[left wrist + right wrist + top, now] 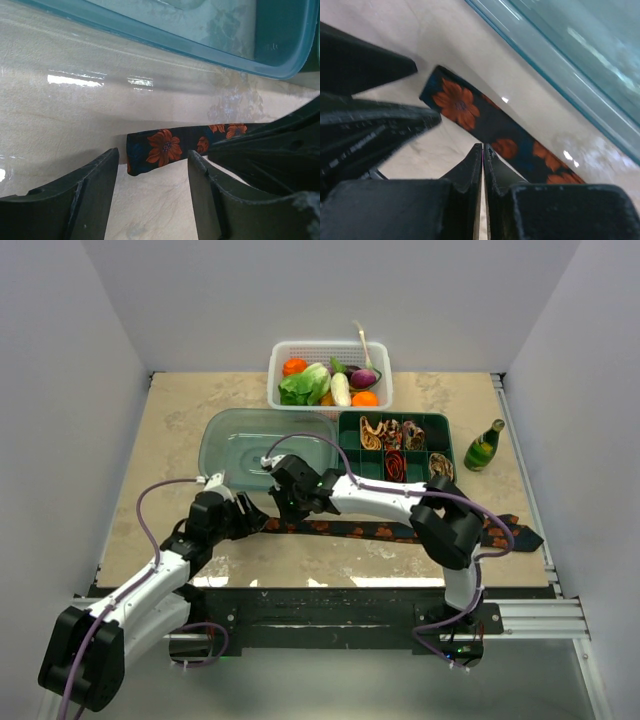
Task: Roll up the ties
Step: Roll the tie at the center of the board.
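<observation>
A black tie (380, 531) with orange flowers lies flat across the near part of the table, its blunt end at the left. In the left wrist view that end (160, 147) sits just ahead of my open left gripper (152, 159), and nothing is between the fingers. My right gripper (483, 147) is shut, its tips at the near edge of the tie (470, 107), a little way in from the end. I see no fabric pinched between them. From above, the left gripper (255, 517) and the right gripper (287, 506) stand close together over the tie's left end.
A teal plastic container (240, 445) lies just behind the grippers. To its right a green compartment tray (448, 420) holds several rolled ties. Further back stands a white basket (330, 348) of vegetables. A green bottle (485, 445) is at the right. Purple cables loop along both arms.
</observation>
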